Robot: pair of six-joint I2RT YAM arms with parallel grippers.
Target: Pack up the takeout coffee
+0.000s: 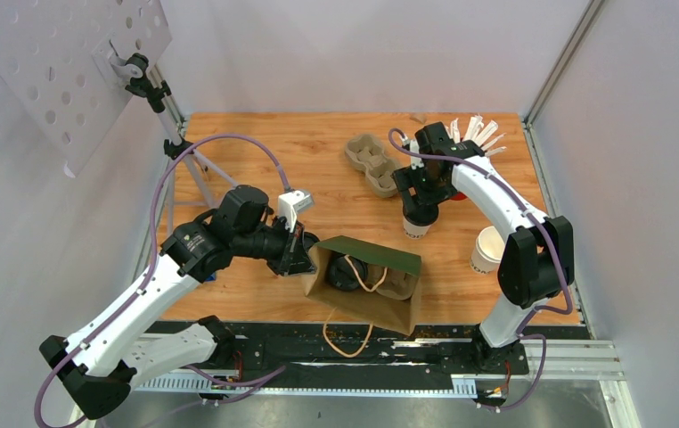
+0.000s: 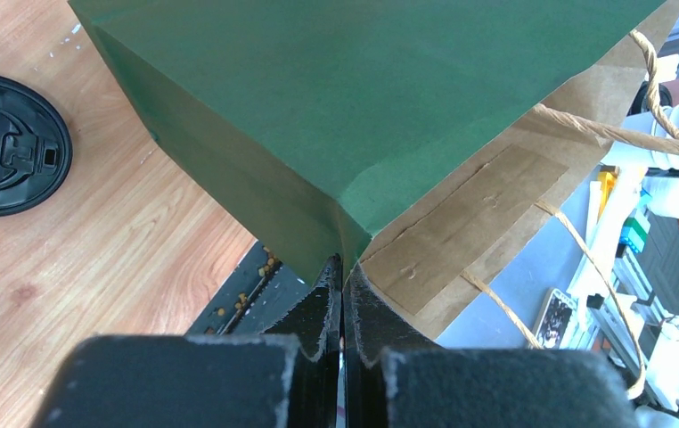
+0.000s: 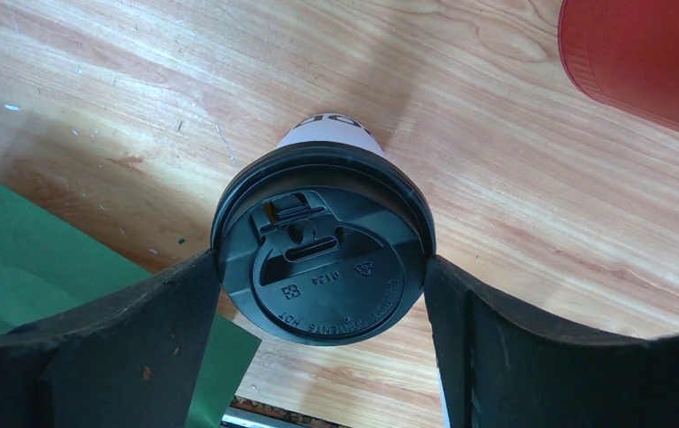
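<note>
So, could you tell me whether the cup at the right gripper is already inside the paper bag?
No, the lidded cup stands on the wooden table between the right gripper's fingers, beside the green bag.

White-shelled arms (image 1: 135, 308) with black joints (image 1: 242, 209), lilac cables (image 1: 229, 136), black pincer fingers (image 3: 95, 357).

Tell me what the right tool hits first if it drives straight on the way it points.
The black lid of the coffee cup, centred between the right tool's fingers. The fingers flank its rim and would likely pass beside the cup toward the wooden table.
</note>
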